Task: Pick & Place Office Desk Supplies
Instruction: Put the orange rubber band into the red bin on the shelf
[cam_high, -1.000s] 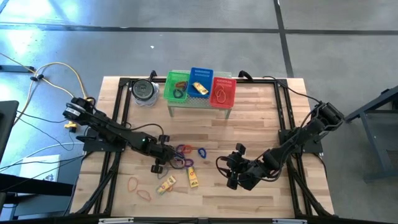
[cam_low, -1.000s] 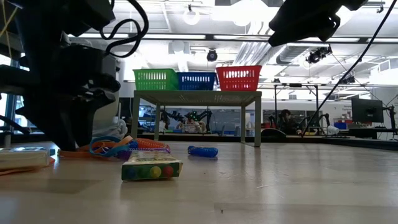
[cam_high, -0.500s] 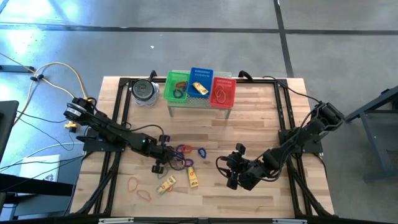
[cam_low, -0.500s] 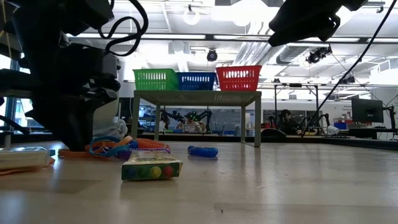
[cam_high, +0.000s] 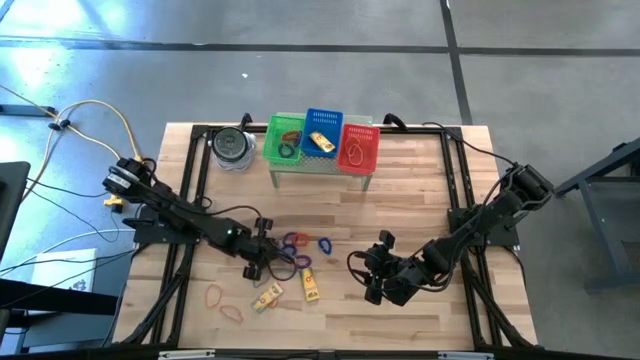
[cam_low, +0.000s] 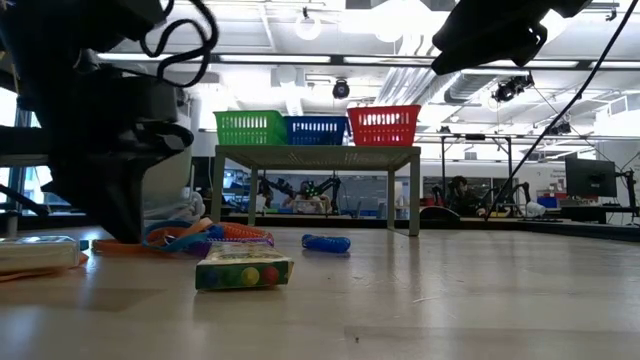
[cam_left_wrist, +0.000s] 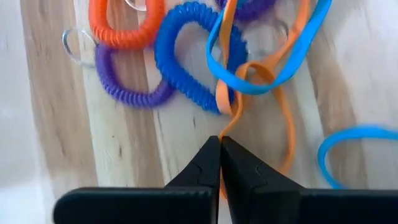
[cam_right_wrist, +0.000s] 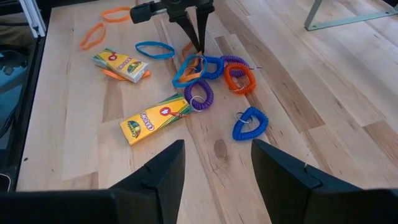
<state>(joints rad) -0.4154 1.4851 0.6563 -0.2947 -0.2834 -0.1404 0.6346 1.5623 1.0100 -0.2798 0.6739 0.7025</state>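
wooden table (cam_high: 420, 190); left hand (cam_left_wrist: 220, 142) pinches orange band (cam_left_wrist: 239, 93); right hand (cam_right_wrist: 214, 163) agape.

Two black jointed arms, looped black cables; left hand (cam_left_wrist: 219, 163) wedge-shaped fingers.

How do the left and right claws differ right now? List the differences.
The left claw is shut, its tips pinching the orange band. The right claw stands open with nothing between its fingers. The left claw is down in the tangle of loops, while the right claw hangs off to the side, over bare table. Both are dark and two-fingered.
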